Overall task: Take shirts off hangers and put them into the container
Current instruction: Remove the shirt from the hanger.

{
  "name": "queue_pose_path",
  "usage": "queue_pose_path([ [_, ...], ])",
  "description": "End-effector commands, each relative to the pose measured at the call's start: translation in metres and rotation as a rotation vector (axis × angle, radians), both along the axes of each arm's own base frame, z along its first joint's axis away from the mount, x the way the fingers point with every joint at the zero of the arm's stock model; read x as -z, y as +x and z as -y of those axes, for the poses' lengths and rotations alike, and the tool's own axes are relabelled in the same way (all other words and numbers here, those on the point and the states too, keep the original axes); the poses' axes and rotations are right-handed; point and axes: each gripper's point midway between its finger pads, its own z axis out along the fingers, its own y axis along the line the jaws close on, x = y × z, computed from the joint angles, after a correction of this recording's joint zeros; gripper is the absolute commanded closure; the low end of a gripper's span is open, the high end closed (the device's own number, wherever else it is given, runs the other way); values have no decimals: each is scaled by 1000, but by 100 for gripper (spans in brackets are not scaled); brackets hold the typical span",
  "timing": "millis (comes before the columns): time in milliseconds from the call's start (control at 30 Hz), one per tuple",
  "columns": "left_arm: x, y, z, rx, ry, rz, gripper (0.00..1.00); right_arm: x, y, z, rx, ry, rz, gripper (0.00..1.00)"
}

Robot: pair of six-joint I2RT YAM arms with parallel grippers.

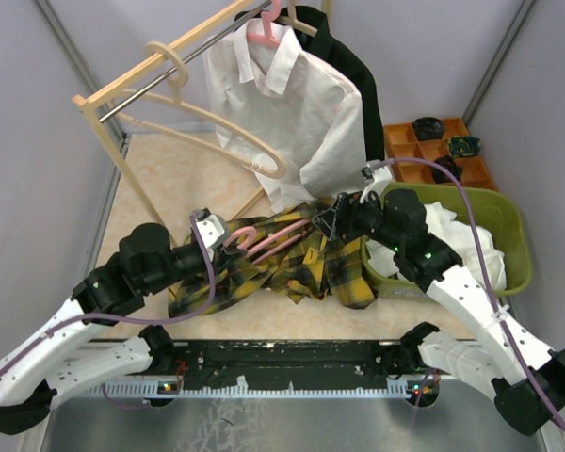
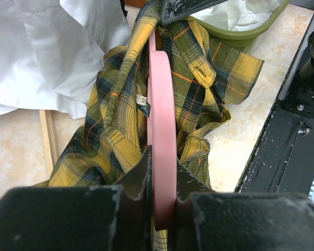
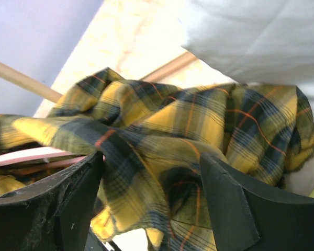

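Crumpled yellow-green plaid shirt (image 1: 311, 273) w/ pink hanger (image 2: 161, 120) in its neck; L gripper (image 2: 162, 183) pinches hanger at shirt's 10 o'clock, R gripper (image 3: 152, 183) spread wide at 1 o'clock.

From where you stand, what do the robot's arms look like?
The left arm and right arm have white shells near the base, black blocky joints beyond, and a purple cable along each. The left gripper and right gripper are black, with scuffed fingers.

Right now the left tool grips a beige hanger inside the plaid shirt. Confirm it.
One thing is wrong: the colour. The left wrist view shows the left tool shut on a pink hanger, not a beige one, inside the plaid shirt.
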Motion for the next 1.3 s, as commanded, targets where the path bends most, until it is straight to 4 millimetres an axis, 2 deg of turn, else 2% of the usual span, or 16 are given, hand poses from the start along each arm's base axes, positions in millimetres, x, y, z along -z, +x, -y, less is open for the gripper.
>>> queue_pose_path([
  [0,-24,2,8,4,-79,25,100,-52,-8,-10,-92,79,178,27],
  [133,-31,0,13,20,-109,18,100,-32,-5,-1,-31,27,67,31],
  [233,-32,-5,13,33,-126,-7,100,-21,-11,-1,-39,28,18,33],
  [333,-32,-7,12,31,-135,-23,100,-17,-14,-4,-51,37,-12,41],
  [433,-32,-5,11,21,-135,-12,100,-20,-12,-3,-36,46,-8,55],
  [533,-33,-4,15,37,-130,-2,100,-26,-10,-5,-33,66,0,77],
  [600,-30,-4,19,51,-116,-9,100,-29,-8,-4,-20,71,1,84],
  [667,-27,-5,20,60,-106,-18,100,-33,-3,0,13,65,14,88],
  [933,-19,-4,16,43,-75,-30,100,-70,10,10,93,86,106,99],
  [967,-18,-4,15,42,-71,-31,100,-71,11,11,104,85,105,100],
  [1133,-18,-9,19,77,-69,-37,100,-51,28,29,230,-35,19,100],
  [1267,-17,-15,20,109,-60,-45,100,-55,36,27,221,-77,33,100],
])
